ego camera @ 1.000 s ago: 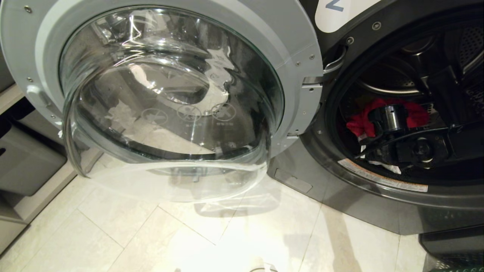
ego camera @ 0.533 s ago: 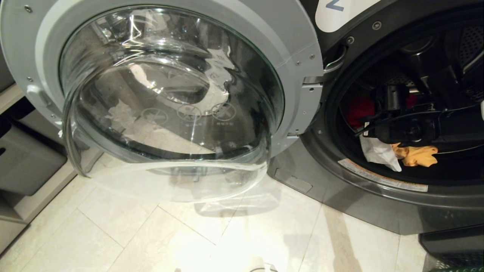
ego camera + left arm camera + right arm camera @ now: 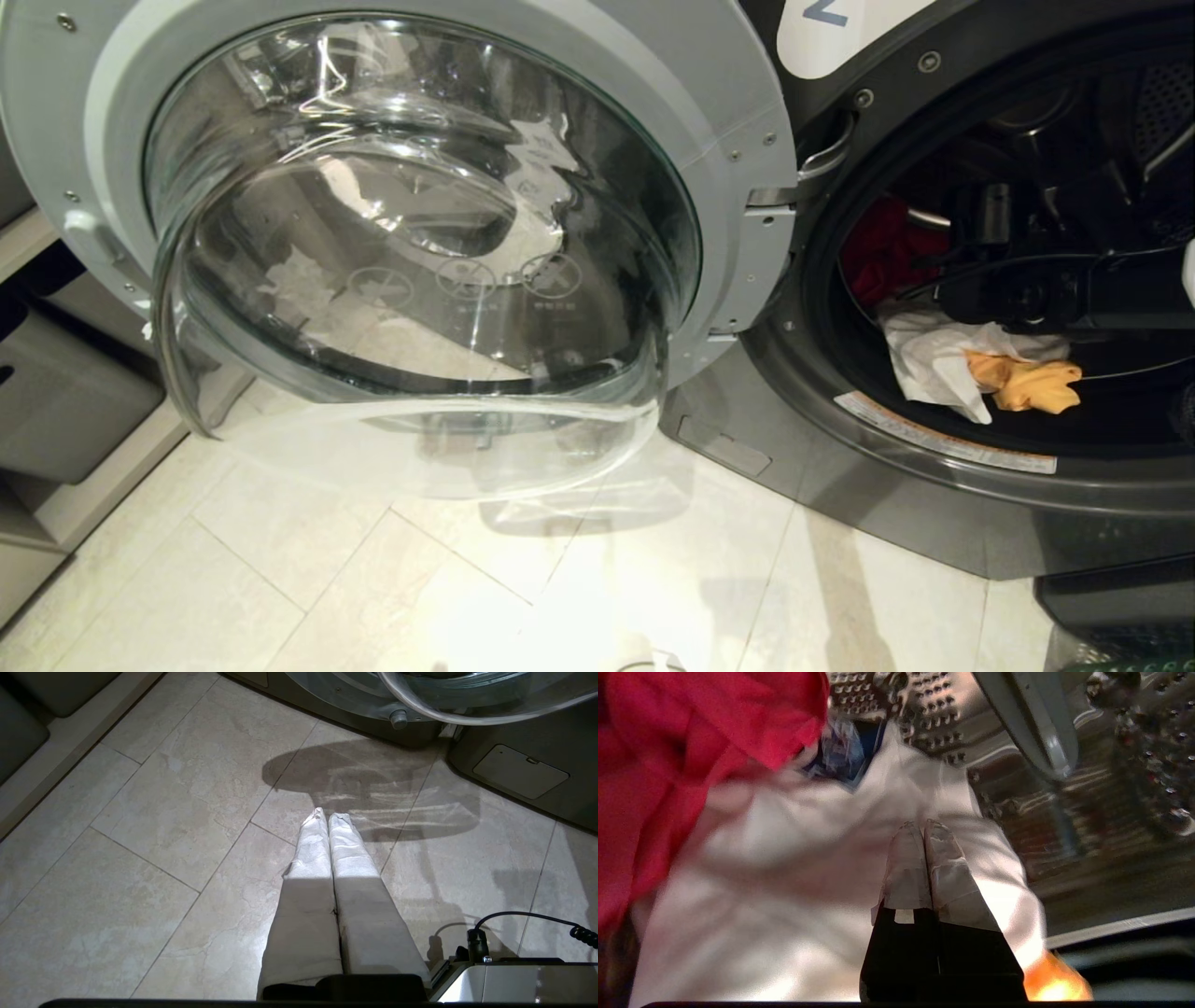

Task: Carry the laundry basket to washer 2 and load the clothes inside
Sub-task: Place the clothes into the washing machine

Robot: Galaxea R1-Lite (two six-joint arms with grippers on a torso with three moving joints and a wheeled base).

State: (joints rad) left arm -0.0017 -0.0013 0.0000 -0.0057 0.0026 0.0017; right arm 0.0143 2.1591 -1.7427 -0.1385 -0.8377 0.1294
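Tiled floor (image 3: 280, 579), open glass door (image 3: 420, 233) left of drum, clothes (image 3: 971, 364) inside, both jaws closed, empty.

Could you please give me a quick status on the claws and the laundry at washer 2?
Right claw shut, empty, inside the drum above the clothes. Left claw shut, parked over the floor. Washer 2 door open, nothing blocking.

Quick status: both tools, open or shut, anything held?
Left tool: shut, empty, above the floor.
Right tool: shut, empty, over the clothes inside washer 2.
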